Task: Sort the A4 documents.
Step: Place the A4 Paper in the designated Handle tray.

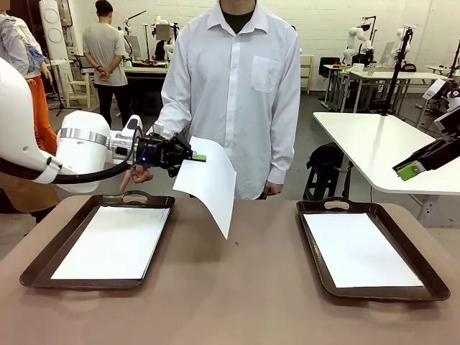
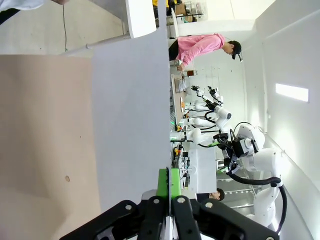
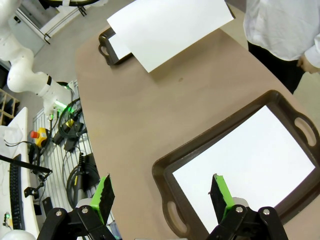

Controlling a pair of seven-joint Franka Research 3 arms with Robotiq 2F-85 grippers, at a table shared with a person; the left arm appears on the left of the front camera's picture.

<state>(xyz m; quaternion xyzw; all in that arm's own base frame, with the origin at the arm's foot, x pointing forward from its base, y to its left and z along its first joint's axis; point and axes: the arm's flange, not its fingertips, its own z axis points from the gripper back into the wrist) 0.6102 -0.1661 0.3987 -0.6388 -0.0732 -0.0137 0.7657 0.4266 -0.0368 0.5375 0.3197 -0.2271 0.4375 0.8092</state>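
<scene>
The left claw (image 1: 195, 157) is clenched on the edge of a white sheet (image 1: 210, 181), holding it in the air above the brown worktop (image 1: 237, 287). The sheet hangs down from the claw, its lower corner above the bare strip between two dark trays. Below and to the claw's left, the left tray (image 1: 37, 260) holds another sheet (image 1: 113, 243). The right claw (image 3: 162, 192) is released, its green pads spread wide above the right tray (image 3: 165, 172), which holds a third sheet (image 3: 250, 160). A person in a white shirt (image 1: 233, 79) stands beyond the worktop.
</scene>
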